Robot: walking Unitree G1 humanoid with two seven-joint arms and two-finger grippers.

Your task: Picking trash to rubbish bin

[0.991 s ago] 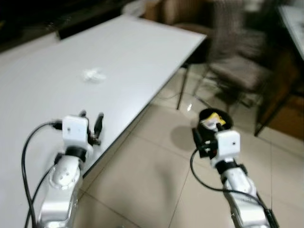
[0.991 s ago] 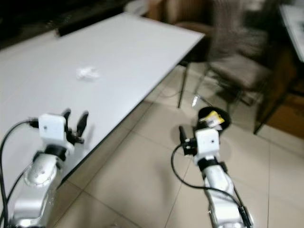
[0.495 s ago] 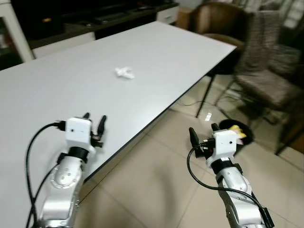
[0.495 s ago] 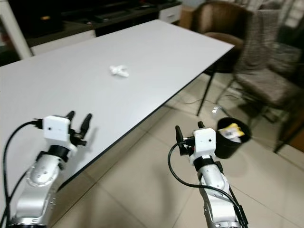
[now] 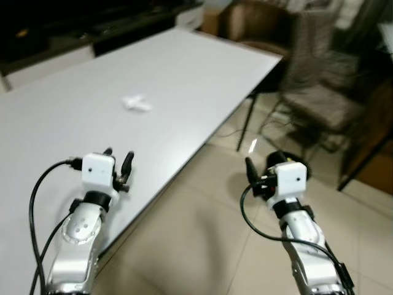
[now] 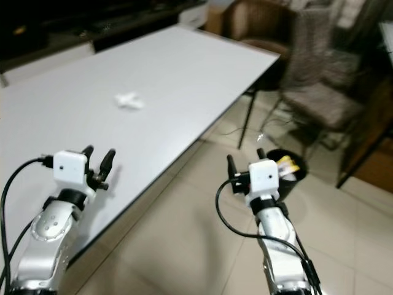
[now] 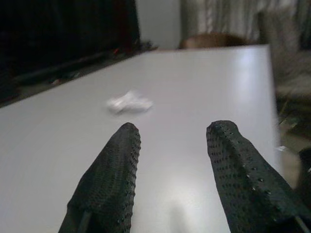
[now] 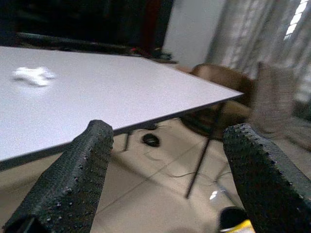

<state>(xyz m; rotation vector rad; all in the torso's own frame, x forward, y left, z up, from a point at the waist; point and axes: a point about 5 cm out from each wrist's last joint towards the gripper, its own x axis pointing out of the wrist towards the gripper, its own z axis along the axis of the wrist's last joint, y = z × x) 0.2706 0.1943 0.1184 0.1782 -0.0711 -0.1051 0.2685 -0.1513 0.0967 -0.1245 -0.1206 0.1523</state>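
Observation:
A crumpled white scrap of trash [image 5: 136, 102] lies on the white table [image 5: 184, 67], toward its middle; it also shows as the scrap [image 7: 129, 102] ahead of the left fingers. My left gripper [image 5: 117, 158] hovers open over the table's near part, well short of the scrap. My right gripper [image 6: 244, 161] is open over the floor, beside the table's edge. A black rubbish bin [image 6: 288, 169] with something yellow inside stands on the floor just beyond the right wrist.
Upholstered chairs [image 5: 319, 92] stand beyond the table's far corner. A dark cabinet [image 5: 92, 31] runs along the back. A dark table leg [image 5: 244, 126] drops to the tiled floor [image 5: 196, 233] near the bin. Cables lie on the floor under the table.
The whole picture has swung, so the camera moved. The left gripper keeps its pose and the right one has risen a little, both open. The bin now sits closer behind the right wrist.

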